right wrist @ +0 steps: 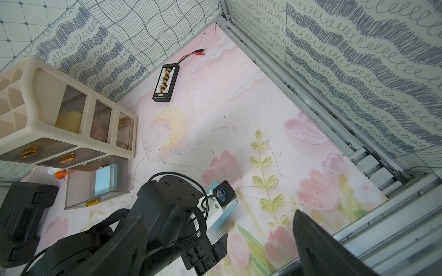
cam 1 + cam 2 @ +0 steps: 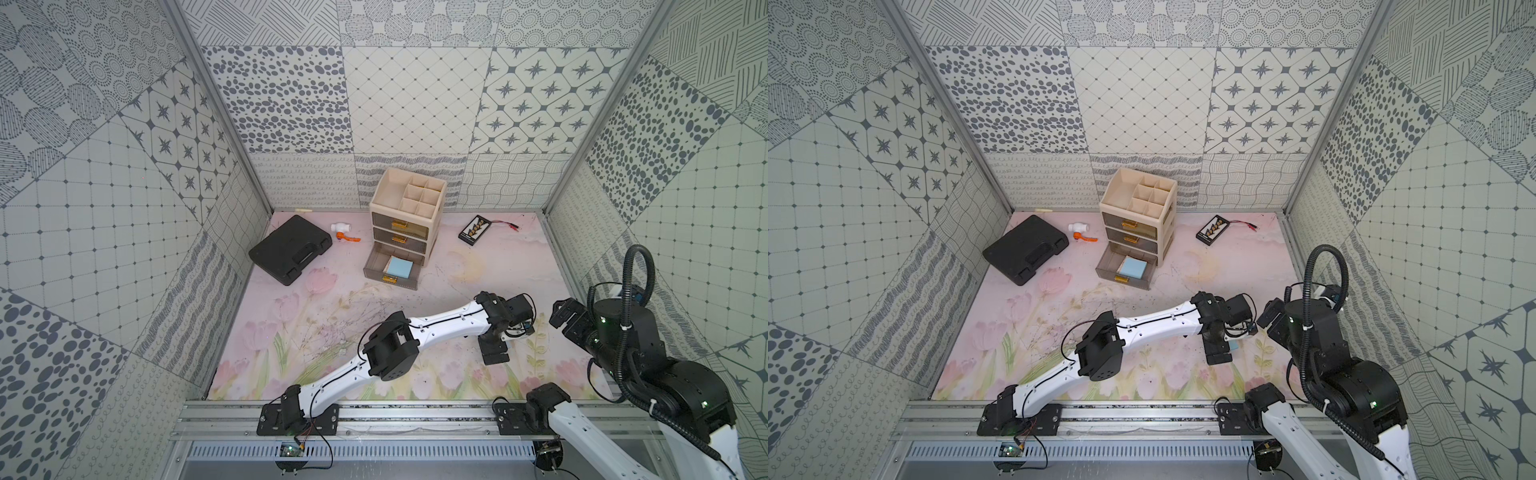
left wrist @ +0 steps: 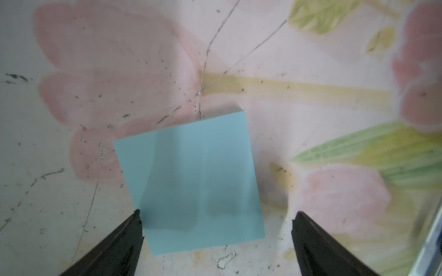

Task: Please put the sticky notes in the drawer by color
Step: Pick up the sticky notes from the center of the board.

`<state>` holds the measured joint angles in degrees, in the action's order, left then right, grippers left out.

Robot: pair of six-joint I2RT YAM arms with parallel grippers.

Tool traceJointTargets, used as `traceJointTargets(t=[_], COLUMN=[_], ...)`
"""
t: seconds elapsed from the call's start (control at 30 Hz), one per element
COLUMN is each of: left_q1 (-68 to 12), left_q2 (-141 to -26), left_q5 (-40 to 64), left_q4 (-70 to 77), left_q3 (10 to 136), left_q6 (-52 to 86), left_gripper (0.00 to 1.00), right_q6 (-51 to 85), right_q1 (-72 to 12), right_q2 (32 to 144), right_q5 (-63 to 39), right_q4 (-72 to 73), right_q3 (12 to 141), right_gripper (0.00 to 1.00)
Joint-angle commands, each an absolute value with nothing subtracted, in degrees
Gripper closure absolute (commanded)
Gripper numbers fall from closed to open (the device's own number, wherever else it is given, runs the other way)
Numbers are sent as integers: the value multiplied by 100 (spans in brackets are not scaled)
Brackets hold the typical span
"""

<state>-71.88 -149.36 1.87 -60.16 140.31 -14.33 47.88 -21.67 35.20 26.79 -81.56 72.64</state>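
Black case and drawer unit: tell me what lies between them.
A small white valve with an orange handle lies on the mat between the black case and the drawer unit, as both top views show.

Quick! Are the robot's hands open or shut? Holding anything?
Left gripper: open, fingers either side of the blue sticky note lying flat, not gripping it.
Right gripper: open, holding nothing.

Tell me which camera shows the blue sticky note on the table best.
The left wrist view: the blue sticky note lies whole, flat, under the open left claw. The right wrist view shows only an edge beneath the left arm; a top view, a sliver.
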Motion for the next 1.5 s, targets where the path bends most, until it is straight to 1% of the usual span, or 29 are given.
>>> traceJointTargets(t=[0.0, 0.23, 0.43, 0.67, 1.1, 1.33, 1.47], left_q1=[-7157, -7000, -6736, -6732, -6842, -6990, -6991], left_q2=[-15071, -15111, -15064, -15139, -15370, -15395, -15196], left_q5=[-201, 193, 1176, 1375, 1125, 575, 266], left_q4=[-5980, -5812, -5682, -5842, -5999, -6098, -5820], left_q3=[14203, 14230, 14261, 14263, 14236, 14035, 13710], left_q6=[-1690, -1241, -769, -677, -708, -745, -634], left_gripper=[0, 0, 0, 0, 0, 0, 4], right_q6=[4711, 4663, 4581, 4548, 4562, 4579, 4601], right_q1=[-2155, -2154, -2156, -2154, -2154, -2156, -2154], right_q2=[3445, 3455, 3465, 3437, 3262, 3184, 3119], right_q5=[2644, 2535, 2536, 2472, 2520, 2501, 2487], right_q4=[-8047, -7908, -7867, -7746, -7767, -7729, -7705], right_q3=[7319, 7166, 7155, 6999, 6908, 6877, 6823], right_gripper=[1, 1, 1, 1, 1, 1, 1])
